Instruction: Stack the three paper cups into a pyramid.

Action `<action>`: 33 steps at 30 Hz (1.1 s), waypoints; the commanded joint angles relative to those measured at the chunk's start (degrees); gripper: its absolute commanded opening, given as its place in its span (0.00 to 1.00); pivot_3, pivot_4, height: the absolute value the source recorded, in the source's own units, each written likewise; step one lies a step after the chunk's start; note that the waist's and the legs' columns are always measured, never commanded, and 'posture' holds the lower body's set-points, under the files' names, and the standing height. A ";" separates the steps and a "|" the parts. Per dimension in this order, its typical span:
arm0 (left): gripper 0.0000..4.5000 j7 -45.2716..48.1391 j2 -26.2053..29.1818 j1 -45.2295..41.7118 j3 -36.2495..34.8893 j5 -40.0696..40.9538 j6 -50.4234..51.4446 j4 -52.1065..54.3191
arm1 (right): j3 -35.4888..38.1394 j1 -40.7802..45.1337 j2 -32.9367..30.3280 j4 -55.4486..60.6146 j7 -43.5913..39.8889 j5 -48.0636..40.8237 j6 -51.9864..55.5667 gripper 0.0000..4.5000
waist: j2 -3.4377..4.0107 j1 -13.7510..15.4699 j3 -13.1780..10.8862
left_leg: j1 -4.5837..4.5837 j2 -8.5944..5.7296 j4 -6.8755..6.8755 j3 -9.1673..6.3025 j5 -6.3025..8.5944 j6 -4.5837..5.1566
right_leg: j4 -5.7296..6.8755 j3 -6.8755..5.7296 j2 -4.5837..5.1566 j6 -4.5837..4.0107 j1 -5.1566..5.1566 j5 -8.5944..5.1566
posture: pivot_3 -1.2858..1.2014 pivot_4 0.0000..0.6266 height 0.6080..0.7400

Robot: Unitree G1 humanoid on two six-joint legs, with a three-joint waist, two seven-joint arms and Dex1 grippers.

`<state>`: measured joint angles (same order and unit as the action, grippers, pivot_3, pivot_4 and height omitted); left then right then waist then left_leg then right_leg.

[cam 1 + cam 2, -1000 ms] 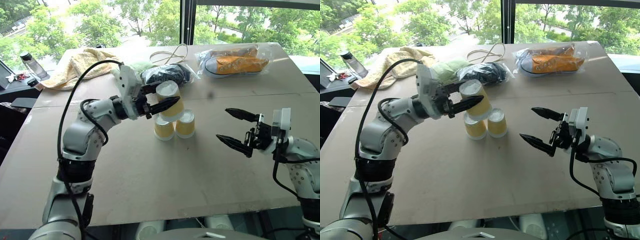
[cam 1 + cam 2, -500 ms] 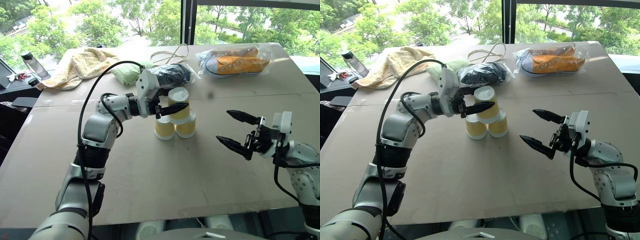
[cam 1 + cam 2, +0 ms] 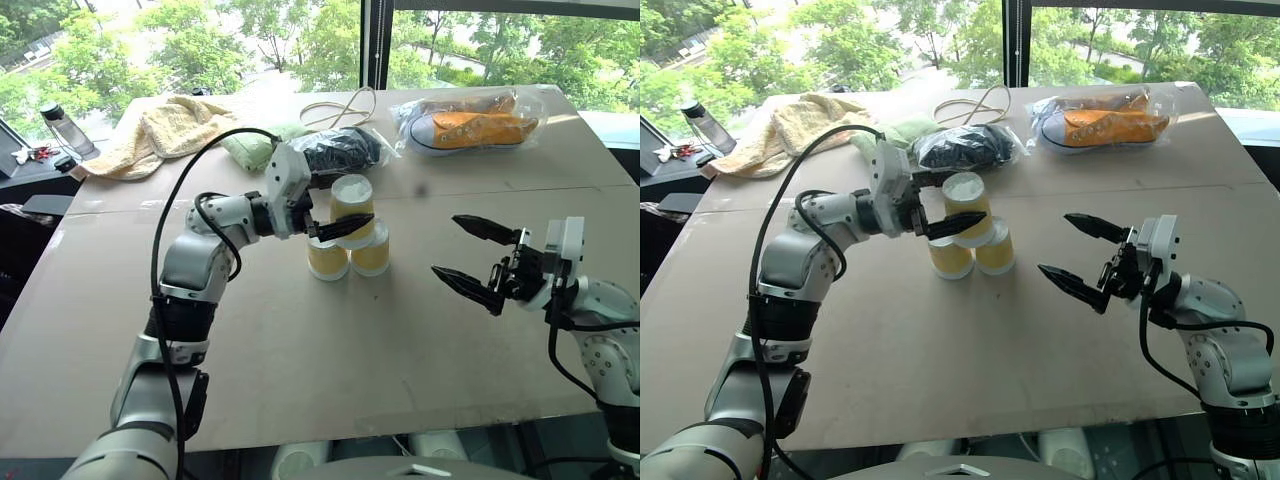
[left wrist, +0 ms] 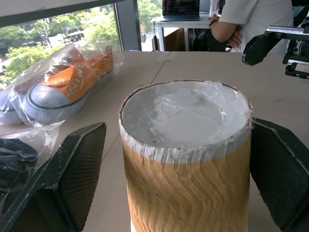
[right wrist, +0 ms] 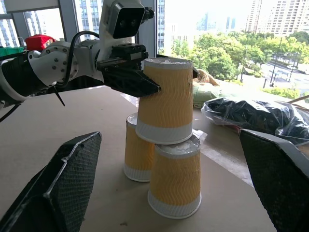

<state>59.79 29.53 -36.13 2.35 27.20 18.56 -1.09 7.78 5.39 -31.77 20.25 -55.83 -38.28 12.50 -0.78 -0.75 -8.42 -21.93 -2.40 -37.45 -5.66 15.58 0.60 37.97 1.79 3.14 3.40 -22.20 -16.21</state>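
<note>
Your right gripper [image 3: 478, 258] sits nearest you, right of the cups, its two black fingers spread wide and empty. Count three yellow-orange ribbed paper cups, all upside down on the brown table [image 3: 300, 360]: two base cups [image 5: 164, 174] touching side by side, and one top cup [image 3: 351, 205] resting across them. Your left gripper [image 3: 338, 226] reaches in from the cups' left, fingers parted either side of the top cup with gaps showing. Beyond the cups lie one dark bagged bundle [image 3: 340, 150], one bagged pair of orange sneakers [image 3: 470, 125], one yellow towel [image 3: 160, 125].
</note>
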 commanded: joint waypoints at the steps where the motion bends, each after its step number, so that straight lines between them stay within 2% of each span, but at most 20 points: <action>1: 0.98 0.94 1.85 -1.13 -3.79 4.21 2.34 5.35 | 1.08 0.38 -0.81 1.29 -0.50 -0.59 -0.24 1.00 | 0.00 -0.02 0.00 | 0.00 0.00 0.00 0.00 0.00 0.00 | 0.00 0.00 0.00 0.00 0.00 0.00 | 0.52 0.24 1.00; 9: 0.98 -0.73 4.42 -0.76 -8.56 13.05 10.94 13.67 | 1.38 -0.15 -0.96 0.52 -1.51 -0.36 -0.87 1.00 | 0.00 0.00 -0.01 | 0.00 0.02 0.00 0.00 0.00 0.00 | 0.00 0.00 0.00 0.00 0.00 0.00 | 0.52 0.24 1.00; 14: 0.98 -3.26 7.30 2.91 -12.47 15.04 13.83 16.38 | 1.51 -0.97 -0.72 -0.57 -2.00 0.07 -1.55 1.00 | 0.00 -0.11 -0.01 | 0.03 0.04 0.00 0.01 0.00 0.00 | 0.01 0.02 0.01 0.00 0.00 0.00 | 0.52 0.24 1.00; 18: 0.98 -3.33 12.72 23.12 -16.82 12.16 14.74 23.31 | 2.48 -5.08 0.21 -6.00 -2.96 2.80 -5.66 1.00 | 0.08 -0.89 0.04 | 0.18 0.08 0.16 0.08 0.01 0.01 | -0.02 0.36 0.03 -0.01 -0.02 0.00 | 0.52 0.24 1.00; 21: 0.98 -6.24 11.04 32.28 -19.42 8.95 9.08 24.29 | 2.46 -6.79 0.69 -9.09 -3.11 5.16 -8.57 1.00 | -0.03 -0.55 -0.18 | 0.07 0.12 0.24 0.01 0.02 0.01 | -0.07 0.57 0.05 -0.02 -0.18 -0.01 | 0.52 0.24 1.00; 24: 0.98 -8.09 9.74 42.13 -18.94 3.42 4.22 24.99 | 1.98 -8.58 0.74 -13.03 -4.40 8.17 -12.09 1.00 | 0.04 0.23 -0.16 | 0.08 0.13 0.13 -0.04 0.08 0.11 | 0.03 0.53 0.10 -0.15 -0.10 0.08 | 0.52 0.24 1.00; 28: 0.98 -10.37 6.87 50.70 -16.10 -1.73 -1.16 25.51 | 1.05 -10.07 0.97 -18.59 -5.18 12.21 -16.86 1.00 | 0.09 0.43 -0.13 | 0.41 0.10 0.20 -0.01 0.12 0.15 | -0.13 0.53 0.17 -0.18 0.32 0.08 | 0.52 0.24 1.00; 33: 0.98 -11.78 3.74 54.76 -13.34 -6.37 -7.56 22.72 | -0.18 -10.62 1.60 -24.39 -6.38 14.88 -21.53 1.00 | 0.10 0.51 -0.12 | 0.41 0.10 0.20 -0.05 0.12 0.15 | -0.10 0.48 0.17 -0.19 0.31 0.08 | 0.52 0.24 1.00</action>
